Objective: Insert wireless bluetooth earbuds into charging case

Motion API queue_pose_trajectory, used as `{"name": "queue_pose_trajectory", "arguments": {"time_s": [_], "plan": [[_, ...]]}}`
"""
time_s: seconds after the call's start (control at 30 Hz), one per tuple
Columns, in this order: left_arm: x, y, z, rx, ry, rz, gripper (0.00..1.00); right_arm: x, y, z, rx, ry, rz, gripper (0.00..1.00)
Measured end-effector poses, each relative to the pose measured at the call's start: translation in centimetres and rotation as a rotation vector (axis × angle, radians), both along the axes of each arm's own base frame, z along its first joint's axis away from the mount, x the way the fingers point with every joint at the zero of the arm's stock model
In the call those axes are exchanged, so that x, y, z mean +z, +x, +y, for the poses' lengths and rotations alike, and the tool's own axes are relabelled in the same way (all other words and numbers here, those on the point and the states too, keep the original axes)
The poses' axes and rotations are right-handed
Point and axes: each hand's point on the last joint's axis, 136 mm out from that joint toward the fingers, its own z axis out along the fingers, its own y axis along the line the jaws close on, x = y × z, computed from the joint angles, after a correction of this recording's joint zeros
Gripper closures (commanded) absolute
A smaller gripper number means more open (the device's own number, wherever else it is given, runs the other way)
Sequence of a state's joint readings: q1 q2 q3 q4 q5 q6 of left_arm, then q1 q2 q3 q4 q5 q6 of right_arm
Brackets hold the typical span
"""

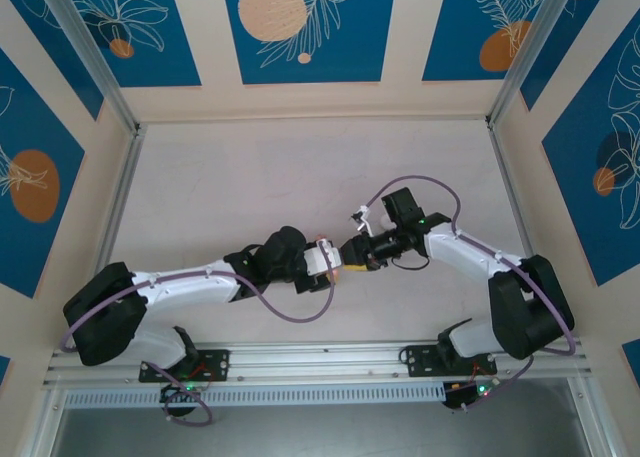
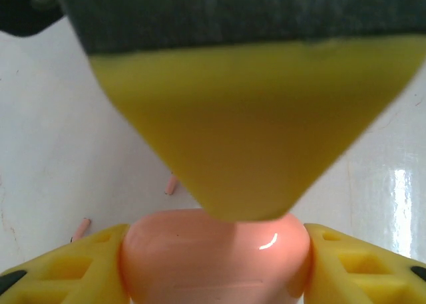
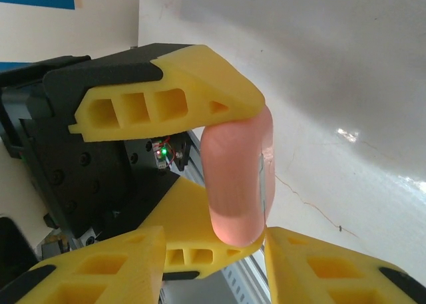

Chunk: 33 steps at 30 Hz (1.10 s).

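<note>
At the centre of the overhead view the two arms met nose to nose, the left gripper (image 1: 325, 260) and the right gripper (image 1: 349, 252) almost touching. The left jaws were clamped on the charging case (image 2: 213, 254), one yellow finger on each short side, holding it clear of the worktop (image 2: 53, 151). In the right wrist view the case stood on end in mid-frame, with a thin seam down its side and what looked like a lid not yet open. The right jaws stood apart at the bottom of that frame, the tip of one finger (image 3: 286, 241) against the lower end of the case. The left wrist view showed a broad yellow finger coming down from the top of the frame onto the upper edge of the case.

The earbuds (image 2: 172, 184) lay loose on the worktop as two small pink nubs at lower left of the left wrist view, apart from each other and well away from the case.

The main risk was probably the grip: the case was glossy and rounded, so a push from the right finger could twist it or squeeze it out of the left jaws. A dropped case might land near the earbuds and scatter them. The fingers of the two grippers were also crowded closely enough to jam against each other
</note>
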<state>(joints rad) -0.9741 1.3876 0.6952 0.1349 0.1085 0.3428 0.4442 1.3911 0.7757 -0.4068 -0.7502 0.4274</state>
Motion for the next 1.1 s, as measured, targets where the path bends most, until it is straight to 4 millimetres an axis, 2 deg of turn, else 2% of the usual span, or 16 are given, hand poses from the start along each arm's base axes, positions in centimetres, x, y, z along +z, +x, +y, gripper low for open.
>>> {"name": "queue_pose_trajectory", "arguments": {"time_s": [0.5,0.77,1.0,1.1], "plan": [[-0.4,-0.2,0.2,0.003,0.014,0.014,0.51,-1.2,-0.2,1.2,0.04,-0.029,0.018,0.62],[0.2,-0.3,0.1,0.003,-0.004,0.009,0.51,-1.4,-0.3,1.4,0.046,-0.035,0.01,0.63],[0.8,-0.3,-0.2,0.005,-0.025,0.005,0.5,-1.3,-0.3,1.5,0.053,-0.03,-0.003,0.72],[0.7,-0.3,-0.1,0.008,-0.023,0.009,0.45,-1.3,-0.2,1.5,0.057,-0.028,-0.011,0.76]]}}
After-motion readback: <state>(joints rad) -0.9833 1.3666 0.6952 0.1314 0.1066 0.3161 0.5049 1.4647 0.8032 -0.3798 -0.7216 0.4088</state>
